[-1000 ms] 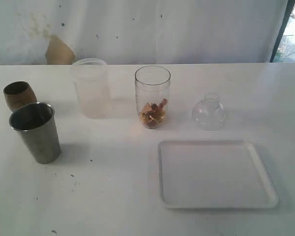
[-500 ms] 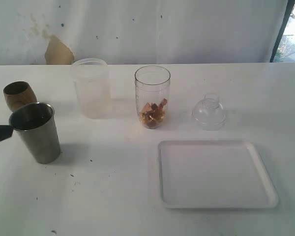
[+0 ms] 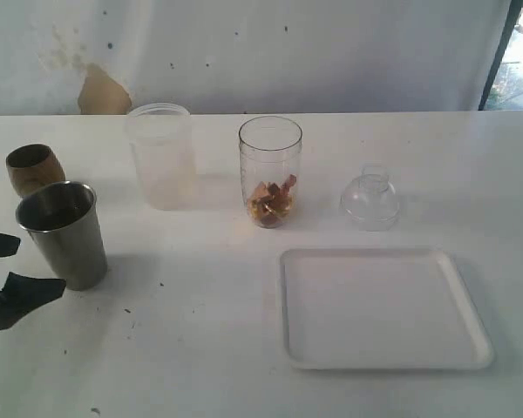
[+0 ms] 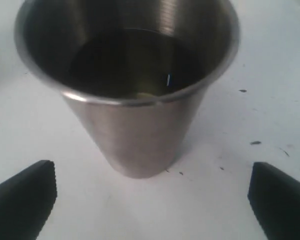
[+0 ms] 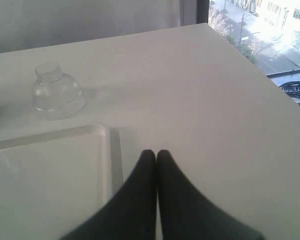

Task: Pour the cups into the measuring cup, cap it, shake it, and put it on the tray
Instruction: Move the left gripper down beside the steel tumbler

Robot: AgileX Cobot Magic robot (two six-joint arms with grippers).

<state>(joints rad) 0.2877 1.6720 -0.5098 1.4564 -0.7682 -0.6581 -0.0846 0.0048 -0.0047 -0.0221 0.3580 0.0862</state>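
Exterior view: 1 second ago only a black tip showed at the left edge. Now the left jaws have come in low beside the tumbler (image 3: 63, 233) and spread wide, so a grasp on it looks to be next, ahead of a pour. The measuring cup (image 3: 270, 171) stands mid-bench, uncapped, with brownish pieces in its bottom. The wooden cup (image 3: 33, 167), frosted cup (image 3: 162, 155), lid (image 3: 370, 198) and tray (image 3: 383, 348) have not moved. The right arm is out of sight.

Left wrist view: the tumbler stands upright between the open jaws, touching neither. Its inside is dark, so I cannot make out the contents, and its far rim is cut off.

Right wrist view: the right jaws are closed on nothing, above the tray's corner, with the lid beyond. The measuring cup just shows at the left edge.
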